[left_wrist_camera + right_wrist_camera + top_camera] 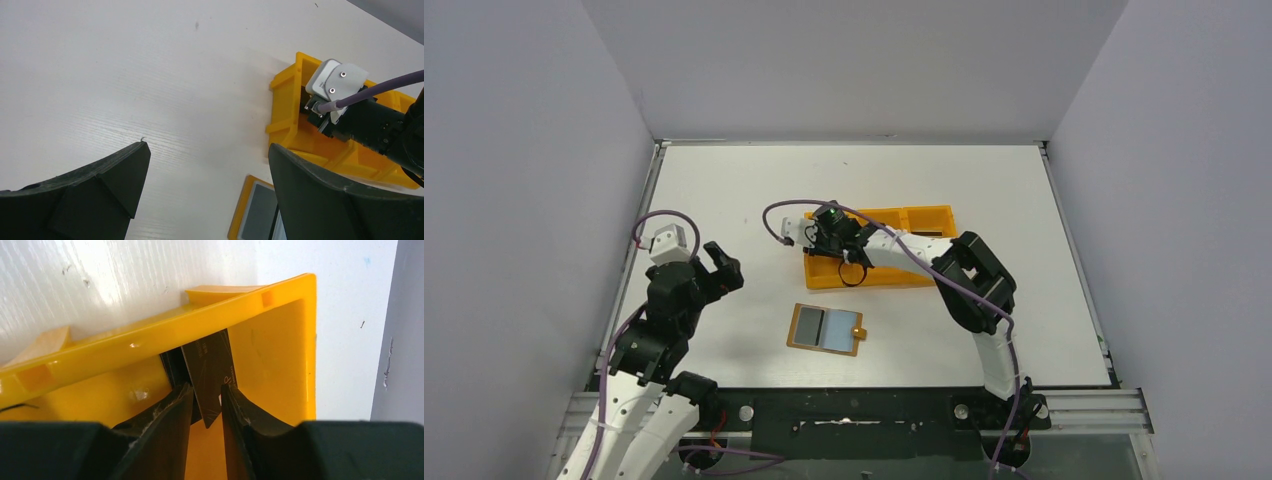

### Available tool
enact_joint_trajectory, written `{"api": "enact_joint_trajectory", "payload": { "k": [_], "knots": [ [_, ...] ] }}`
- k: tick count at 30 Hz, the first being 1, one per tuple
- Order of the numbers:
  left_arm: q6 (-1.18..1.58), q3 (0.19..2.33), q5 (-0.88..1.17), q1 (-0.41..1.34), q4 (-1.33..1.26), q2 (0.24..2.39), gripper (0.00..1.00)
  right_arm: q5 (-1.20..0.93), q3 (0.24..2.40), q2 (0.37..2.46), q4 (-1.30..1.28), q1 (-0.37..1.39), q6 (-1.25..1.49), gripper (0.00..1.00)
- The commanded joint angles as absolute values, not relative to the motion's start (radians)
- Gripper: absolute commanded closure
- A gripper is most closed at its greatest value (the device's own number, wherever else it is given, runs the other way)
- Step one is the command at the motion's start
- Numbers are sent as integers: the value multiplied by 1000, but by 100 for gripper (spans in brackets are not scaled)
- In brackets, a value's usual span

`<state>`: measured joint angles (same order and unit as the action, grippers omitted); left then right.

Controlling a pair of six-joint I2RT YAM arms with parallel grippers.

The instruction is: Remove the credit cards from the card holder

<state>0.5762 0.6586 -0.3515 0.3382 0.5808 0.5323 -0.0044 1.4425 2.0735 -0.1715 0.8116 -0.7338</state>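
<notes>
— Which step are you on?
— Setting a dark card (207,375) down in the tray's (150,335) end bay. My right jaws stand slightly parted, and the card between them looks loose. My left jaws gape wide and empty at 9 o'clock of the holder (824,348).
— And next?
— Lift clear, then head to 6 o'clock. The holder lies open on the desk (724,200) with two cards (809,324) inside. They'll need a thin edge pinch.

Straddling tilted dark credit card (205,360) with slightly parted right end effector (207,388), inside orange tray (280,340), near its wall.
</notes>
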Motion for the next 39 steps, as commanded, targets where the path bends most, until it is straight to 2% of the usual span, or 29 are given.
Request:
{"api": "enact_joint_trajectory", "payload": {
  "k": [1,11,14,21,25,28,32,39],
  "knots": [
    [579,676,-349,333,549,537,10,-16,1490,1997,-75,806,-638,70],
    [575,675,-339,333,546,551,10,49,1427,1900,-35,799,-487,68],
    [575,675,-340,333,547,555,10,13,1407,1827,-48,799,-290,67],
    [575,675,-340,331,546,566,10,-109,1360,1691,-235,806,405,65],
    [574,675,-332,328,544,575,10,40,1171,1610,-167,911,677,60],
    [573,675,-329,325,542,580,10,154,1111,1604,-193,991,830,60],
    [574,673,-325,324,543,591,10,204,1048,1611,-168,1070,949,63],
    [572,673,-312,319,540,615,10,154,1041,1690,-152,1091,993,65]
  ]
}}
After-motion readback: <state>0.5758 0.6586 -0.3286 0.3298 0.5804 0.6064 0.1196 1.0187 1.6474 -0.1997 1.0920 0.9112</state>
